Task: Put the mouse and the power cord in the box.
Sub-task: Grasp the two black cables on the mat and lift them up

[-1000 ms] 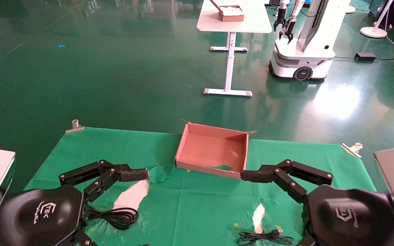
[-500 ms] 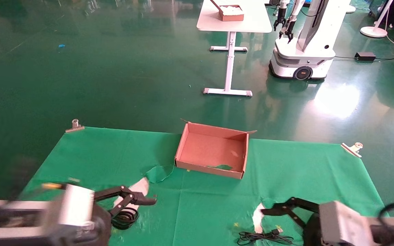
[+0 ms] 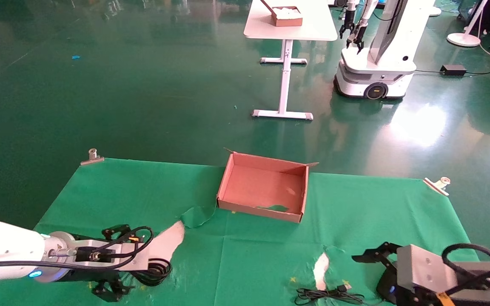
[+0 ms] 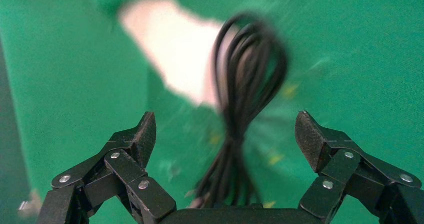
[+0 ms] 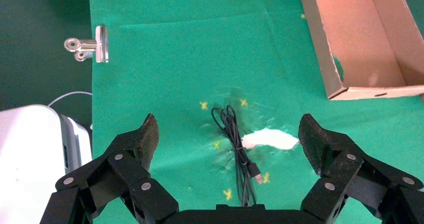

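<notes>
The left pincer [image 4: 225,134] hangs low over the near left part of the table [image 3: 113,187], its fingers spread wide on either side of the power cord [image 4: 247,93], which lies in wound loops on the green cloth beside a white torn patch [image 4: 170,58]. The right pincer [image 5: 227,134] is over the near right part, fingers also spread wide with nothing between them, above the mouse's thin cord [image 5: 235,144] and its USB plug; the mouse body itself is not visible. The box [image 3: 230,180] sits empty at the far middle of the table, well apart from both cords
</notes>
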Action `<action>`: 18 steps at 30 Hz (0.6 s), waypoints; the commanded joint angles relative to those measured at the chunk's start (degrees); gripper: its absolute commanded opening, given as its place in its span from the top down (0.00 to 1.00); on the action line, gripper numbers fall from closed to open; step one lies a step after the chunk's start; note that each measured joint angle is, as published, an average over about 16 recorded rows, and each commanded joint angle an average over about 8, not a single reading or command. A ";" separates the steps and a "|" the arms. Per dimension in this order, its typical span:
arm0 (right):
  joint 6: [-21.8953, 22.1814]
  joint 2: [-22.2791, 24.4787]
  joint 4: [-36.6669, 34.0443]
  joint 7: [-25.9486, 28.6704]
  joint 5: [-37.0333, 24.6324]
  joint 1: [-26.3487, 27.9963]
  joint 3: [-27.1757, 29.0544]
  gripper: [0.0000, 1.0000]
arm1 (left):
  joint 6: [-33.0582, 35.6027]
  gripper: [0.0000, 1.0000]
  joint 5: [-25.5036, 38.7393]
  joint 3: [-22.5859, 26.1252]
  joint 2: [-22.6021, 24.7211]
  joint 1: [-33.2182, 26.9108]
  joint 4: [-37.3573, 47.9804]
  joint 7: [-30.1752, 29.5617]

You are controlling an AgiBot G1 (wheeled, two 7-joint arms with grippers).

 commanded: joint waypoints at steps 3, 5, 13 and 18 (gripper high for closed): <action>0.42 0.56 0.03 0.02 0.52 -0.87 0.30 0.00 | -1.40 0.00 5.95 1.94 2.18 -0.31 2.11 -0.83; 0.49 0.57 0.06 0.15 0.43 -0.87 0.28 0.00 | -2.09 0.00 7.33 2.42 3.07 -0.34 3.50 -0.89; 0.24 0.54 0.14 0.52 -0.65 -0.45 -0.18 0.00 | -5.26 0.00 10.66 3.52 6.08 -0.17 9.01 -0.88; 0.29 -0.13 0.16 0.93 -3.20 0.01 -1.31 0.00 | -7.27 0.00 12.55 3.64 7.11 -0.08 10.90 -1.92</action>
